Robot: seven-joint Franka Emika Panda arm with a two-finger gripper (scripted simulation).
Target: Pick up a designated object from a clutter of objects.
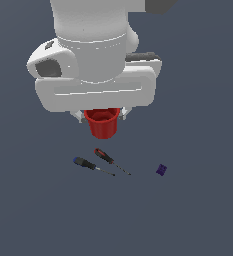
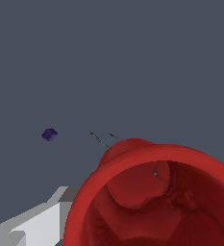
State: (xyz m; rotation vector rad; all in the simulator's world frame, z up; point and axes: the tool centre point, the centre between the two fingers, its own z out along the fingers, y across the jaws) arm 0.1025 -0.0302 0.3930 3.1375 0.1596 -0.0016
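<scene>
While the big white arm fills most of the upper half of the exterior view, the gripper (image 1: pixel 102 116) hangs right under it w/ the red cup (image 1: pixel 103 123) clamped between its fingers, so the pincer is closed on the cup's rim. Only small bits of the white fingertips (image 1: pixel 124 114) poke out either side of the rim. Cup is upright, mouth up, tapered body hanging below the hand, and it looks lifted off the surface (image 1: pixel 198 210), tho there's no shadow to confirm. Taking the cup as the landmark: the red-black screwdriver (image 1: pixel 109 160) lies on the surface below it in the exterior view, the blue-black screwdriver (image 1: pixel 90 165) just beside that one toward the exterior view's left, both slanted roughly parallel, close but can't tell if touching. Purple cube (image 1: pixel 161 169) sits well apart from the cup, toward the exterior view's right, and clear of both drivers. Surface is a flat, plain dark blue-grey w/ no texture, no edges, no walls or room visible, same tone everywhere. Wrist view: cup (image 2: pixel 152 197) fills the frame up close, you look into its mouth, thick rim, one white finger (image 2: pixel 36 221) next to it, cube (image 2: pixel 49 134) tiny on the grey beyond, plus two thin driver shafts (image 2: pixel 99 140) near the rim.
</scene>
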